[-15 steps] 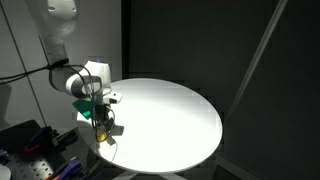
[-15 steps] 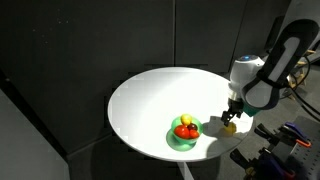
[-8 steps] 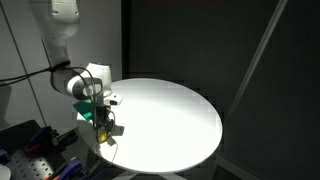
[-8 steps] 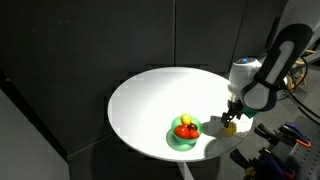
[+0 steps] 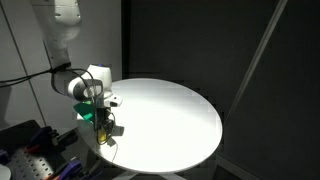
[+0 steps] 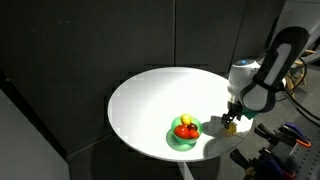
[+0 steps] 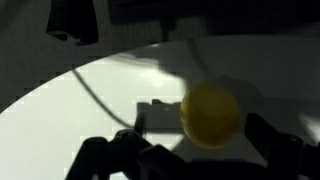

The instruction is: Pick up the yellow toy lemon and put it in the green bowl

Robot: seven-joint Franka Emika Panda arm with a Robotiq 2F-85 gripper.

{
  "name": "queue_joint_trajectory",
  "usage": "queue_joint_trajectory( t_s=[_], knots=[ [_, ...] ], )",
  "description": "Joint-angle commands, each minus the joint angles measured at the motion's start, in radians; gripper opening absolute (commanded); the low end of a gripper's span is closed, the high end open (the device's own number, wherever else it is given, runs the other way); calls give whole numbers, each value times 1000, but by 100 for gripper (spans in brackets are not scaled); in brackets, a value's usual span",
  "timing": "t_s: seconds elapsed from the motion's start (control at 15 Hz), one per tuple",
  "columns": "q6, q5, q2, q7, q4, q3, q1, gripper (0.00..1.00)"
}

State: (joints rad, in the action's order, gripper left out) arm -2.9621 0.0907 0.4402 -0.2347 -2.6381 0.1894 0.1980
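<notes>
The yellow toy lemon lies on the white round table near its edge. In the wrist view it sits between the two dark fingers. My gripper is open and straddles the lemon, with a gap showing on the left side. In both exterior views the gripper is lowered to the table over the lemon. The green bowl stands on the table a short way from the gripper, apart from it.
The bowl holds red toy fruit and a small yellow piece. The white table is ringed by dark curtains. Equipment stands just beyond the table edge by the arm.
</notes>
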Motion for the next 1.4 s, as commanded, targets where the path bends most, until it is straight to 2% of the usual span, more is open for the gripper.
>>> queue_joint_trajectory(
  t_s=[0.0, 0.2, 0.27, 0.33, 0.4, 0.67, 1.33],
  knots=[
    [-8, -9, 12, 2, 12, 3, 8, 100],
    [-7, -9, 15, 2, 14, 4, 9, 100],
    [-6, -9, 16, 2, 15, 4, 9, 75],
    [-4, -10, 17, 2, 16, 4, 8, 73],
    [-4, -10, 18, 2, 17, 3, 8, 66],
    [14, -8, -1, 8, 9, 0, 7, 33],
    [167, 29, -139, 36, -28, -8, -6, 33]
  ],
)
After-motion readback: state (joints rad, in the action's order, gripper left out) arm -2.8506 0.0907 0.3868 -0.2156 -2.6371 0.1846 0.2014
